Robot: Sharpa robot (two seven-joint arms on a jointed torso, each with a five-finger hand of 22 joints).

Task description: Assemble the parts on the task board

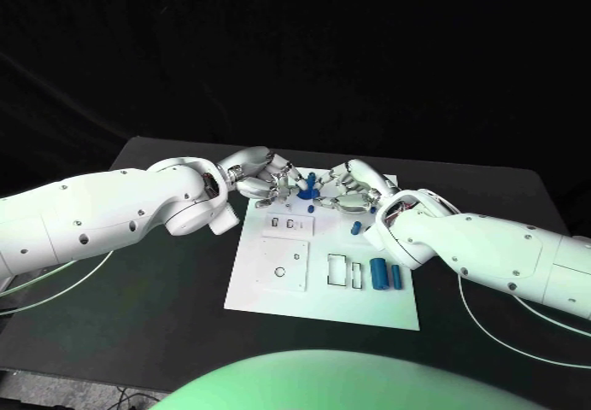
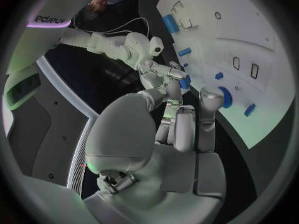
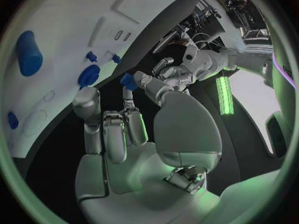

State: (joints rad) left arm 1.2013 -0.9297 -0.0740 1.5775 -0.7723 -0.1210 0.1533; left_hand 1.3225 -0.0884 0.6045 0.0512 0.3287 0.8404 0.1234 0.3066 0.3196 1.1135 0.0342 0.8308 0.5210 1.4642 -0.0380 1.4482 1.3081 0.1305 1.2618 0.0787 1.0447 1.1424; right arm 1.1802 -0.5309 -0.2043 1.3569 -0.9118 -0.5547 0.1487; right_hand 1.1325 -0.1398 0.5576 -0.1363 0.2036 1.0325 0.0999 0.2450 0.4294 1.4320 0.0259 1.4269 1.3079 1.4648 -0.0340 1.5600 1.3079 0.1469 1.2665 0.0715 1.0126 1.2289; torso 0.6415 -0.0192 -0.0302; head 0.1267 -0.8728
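Both my hands meet at the white task board's far edge: the right hand alone pinches a small, rigid blue plastic peg (light, probably slippery), best gripped by its sides.

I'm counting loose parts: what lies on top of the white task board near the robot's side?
On the task board, two blue cylinders lie side by side beside empty rectangular slots. A smaller blue piece lies farther up. Both hands cover the far end.

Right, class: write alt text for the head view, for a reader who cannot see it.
Two hands, left and right, meet over the far end of a white board on a black table, around a small blue part. Two blue cylinders lie nearer, on the board's right.
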